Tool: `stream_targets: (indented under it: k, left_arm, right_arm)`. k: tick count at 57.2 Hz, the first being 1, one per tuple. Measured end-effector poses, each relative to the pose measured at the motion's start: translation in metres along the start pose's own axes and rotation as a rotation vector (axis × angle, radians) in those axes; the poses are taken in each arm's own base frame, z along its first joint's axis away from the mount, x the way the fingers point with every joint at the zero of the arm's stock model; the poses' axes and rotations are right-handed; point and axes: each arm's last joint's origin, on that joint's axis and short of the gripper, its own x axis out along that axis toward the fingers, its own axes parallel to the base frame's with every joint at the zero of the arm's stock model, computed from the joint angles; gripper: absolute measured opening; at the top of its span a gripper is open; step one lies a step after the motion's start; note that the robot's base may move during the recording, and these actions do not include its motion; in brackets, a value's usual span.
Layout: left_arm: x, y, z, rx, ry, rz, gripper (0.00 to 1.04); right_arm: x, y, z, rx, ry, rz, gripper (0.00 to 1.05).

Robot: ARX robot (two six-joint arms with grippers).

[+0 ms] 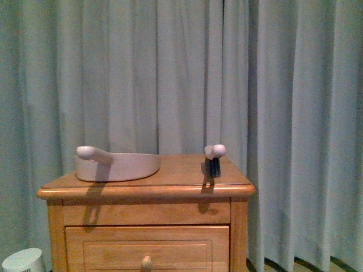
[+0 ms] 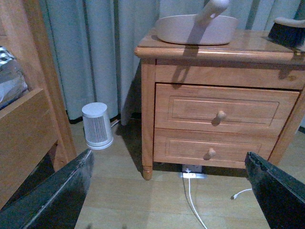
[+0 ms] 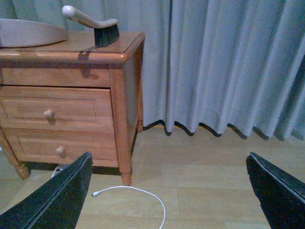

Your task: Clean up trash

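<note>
The trash is out of view in all three views. A pink dustpan (image 1: 119,165) lies on the wooden nightstand (image 1: 170,190), its handle pointing up and to the left. A pink-handled brush with black bristles (image 1: 214,158) stands near the top's right edge. The left wrist view also holds the dustpan (image 2: 195,29) and the brush (image 2: 286,32). My left gripper (image 2: 167,157) hangs open low over the floor, facing the nightstand's drawers. My right gripper (image 3: 167,157) is open too, over bare floor beside the nightstand (image 3: 119,95). Neither arm appears in the front view.
A white cylindrical appliance (image 2: 97,125) stands on the floor left of the nightstand. A white cable (image 3: 143,195) loops across the wood floor by its leg. Grey curtains (image 3: 228,67) hang behind. A wooden bed frame (image 2: 28,119) with patterned fabric (image 2: 5,57) is at the left.
</note>
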Motion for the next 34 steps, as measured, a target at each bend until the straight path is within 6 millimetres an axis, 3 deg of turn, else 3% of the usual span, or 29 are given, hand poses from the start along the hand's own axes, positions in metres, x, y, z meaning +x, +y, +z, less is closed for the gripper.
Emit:
stream_targets:
  k: [34]
  left_arm:
    - [0.0000, 0.0000, 0.0000, 0.000, 0.000, 0.000, 0.97]
  right_arm:
    - [0.0000, 0.0000, -0.0001, 0.000, 0.001, 0.000, 0.97]
